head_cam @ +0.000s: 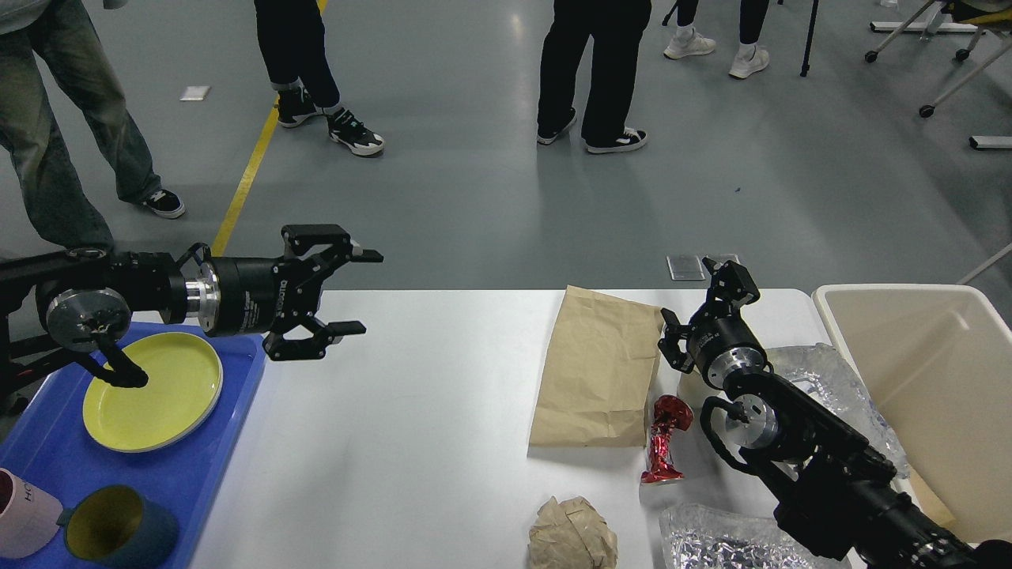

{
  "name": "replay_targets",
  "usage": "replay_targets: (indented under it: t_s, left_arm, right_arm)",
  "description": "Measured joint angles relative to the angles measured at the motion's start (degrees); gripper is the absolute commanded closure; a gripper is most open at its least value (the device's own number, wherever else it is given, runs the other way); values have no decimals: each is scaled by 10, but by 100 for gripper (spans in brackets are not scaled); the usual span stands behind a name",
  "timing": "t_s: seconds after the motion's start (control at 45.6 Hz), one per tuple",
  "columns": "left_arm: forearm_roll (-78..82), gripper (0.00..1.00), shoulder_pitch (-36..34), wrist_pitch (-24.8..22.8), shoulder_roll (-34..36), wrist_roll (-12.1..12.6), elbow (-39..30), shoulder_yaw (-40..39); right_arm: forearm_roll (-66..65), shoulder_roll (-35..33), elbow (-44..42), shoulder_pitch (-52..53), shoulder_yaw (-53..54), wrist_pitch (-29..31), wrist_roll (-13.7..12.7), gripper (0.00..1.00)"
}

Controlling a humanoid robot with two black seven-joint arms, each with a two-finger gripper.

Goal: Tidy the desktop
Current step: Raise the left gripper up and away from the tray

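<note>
We are looking down on the desktop point(411, 411), a white surface filling the lower part of the head view, with its far edge running across the middle; our left gripper point(348, 291) is hanging above the far left corner of the surface, its fingers point(360, 255) spread wide and holding nothing; our right gripper point(708, 308) is sitting near the far right corner, just beside the flat brown paper bag point(597, 371), and its fingers are wide apart; a blue tray point(237, 395) is lying at the left edge, carrying a yellow plate point(154, 391), a dark green cup point(118, 533) and a white mug point(24, 514); a red foil wrapper point(664, 438) is lying just beside the bag's near right corner; a crumpled paper ball point(571, 536) and a piece of silver foil point(711, 541) are resting at the near edge; more clear crinkled plastic point(830, 387) is lying at the right edge, next to the beige bin point(933, 371).
</note>
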Motion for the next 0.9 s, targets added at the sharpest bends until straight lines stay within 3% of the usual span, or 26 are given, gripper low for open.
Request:
replay_targets:
  t_s: [0.241, 0.438, 0.701, 0.899]
  left_arm:
    - [-1, 4, 109, 1, -73, -50, 148, -227]
    - [1, 4, 152, 21, -125, -107, 260, -283]
    - [-6, 4, 195, 29, -202, -225, 407, -387]
    - [-6, 4, 199, 33, -239, -236, 499, -438]
  right_arm:
    - [0, 0, 0, 0, 0, 0, 0, 0]
    - [0, 0, 0, 0, 0, 0, 0, 0]
    - [0, 0, 0, 0, 0, 0, 0, 0]
    - [0, 1, 0, 0, 0, 0, 0, 0]
